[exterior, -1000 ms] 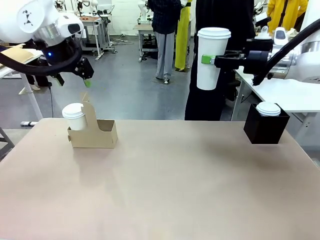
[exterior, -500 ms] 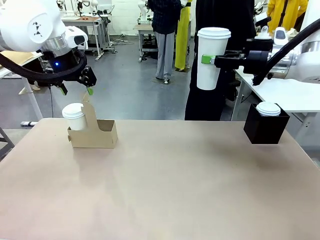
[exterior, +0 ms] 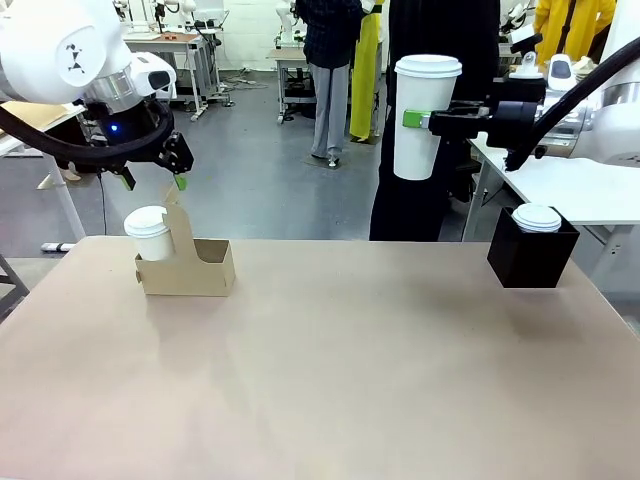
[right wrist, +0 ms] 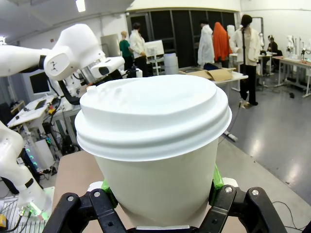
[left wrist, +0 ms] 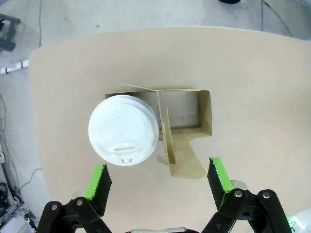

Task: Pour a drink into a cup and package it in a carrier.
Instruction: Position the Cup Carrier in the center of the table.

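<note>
Left side of the desk: the carrier holds a lidded white cup in its left slot. The left end effector hangs just above, fingers spread, gripping nothing. Farther right, the right end effector pinches the tall cup by its sides, lid on, high in the air.

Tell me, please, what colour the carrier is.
The carrier is plain brown, clearest in left wrist view.

White rounded arms; left pincer and right pincer black with green pads; blue wrist light
</note>
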Controlling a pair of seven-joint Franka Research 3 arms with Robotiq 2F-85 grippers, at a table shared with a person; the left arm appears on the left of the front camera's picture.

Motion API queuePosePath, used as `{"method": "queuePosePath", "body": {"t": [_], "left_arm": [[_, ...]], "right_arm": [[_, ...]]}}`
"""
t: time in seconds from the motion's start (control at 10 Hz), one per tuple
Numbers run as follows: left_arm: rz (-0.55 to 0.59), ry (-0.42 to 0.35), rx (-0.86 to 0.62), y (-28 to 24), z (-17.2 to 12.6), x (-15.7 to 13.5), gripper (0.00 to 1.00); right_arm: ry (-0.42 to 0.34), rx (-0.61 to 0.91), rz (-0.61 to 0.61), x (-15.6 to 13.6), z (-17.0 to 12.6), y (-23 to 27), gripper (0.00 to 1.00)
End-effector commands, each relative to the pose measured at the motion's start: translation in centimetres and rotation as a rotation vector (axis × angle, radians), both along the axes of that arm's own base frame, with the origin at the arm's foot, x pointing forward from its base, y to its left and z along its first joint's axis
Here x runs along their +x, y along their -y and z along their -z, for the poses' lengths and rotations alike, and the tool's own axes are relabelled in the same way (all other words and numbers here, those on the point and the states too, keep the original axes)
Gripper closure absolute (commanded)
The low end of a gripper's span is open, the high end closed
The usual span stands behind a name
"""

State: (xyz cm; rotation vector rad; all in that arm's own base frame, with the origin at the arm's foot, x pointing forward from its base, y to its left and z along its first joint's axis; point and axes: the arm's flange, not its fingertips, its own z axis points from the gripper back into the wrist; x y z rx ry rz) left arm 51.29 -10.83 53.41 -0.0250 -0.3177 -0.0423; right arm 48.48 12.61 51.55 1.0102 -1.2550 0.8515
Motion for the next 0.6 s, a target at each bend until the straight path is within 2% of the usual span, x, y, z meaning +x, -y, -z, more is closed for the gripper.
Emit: {"method": "queuePosePath", "body": {"t": [0.0,0.4,0.5], "left_arm": [[-0.022,-0.036,0.008,0.5,0.1,1.3,0.00],[-0.037,-0.090,0.012,0.9,1.6,3.7,0.00],[-0.040,-0.111,0.024,0.8,1.8,3.8,0.56]], "right_arm": [[0.014,0.012,-0.004,0.2,-0.6,-0.2,0.20],[0.014,0.012,-0.004,0.2,-0.6,-0.2,0.20],[0.014,0.012,-0.004,0.2,-0.6,-0.2,0.20]]}}
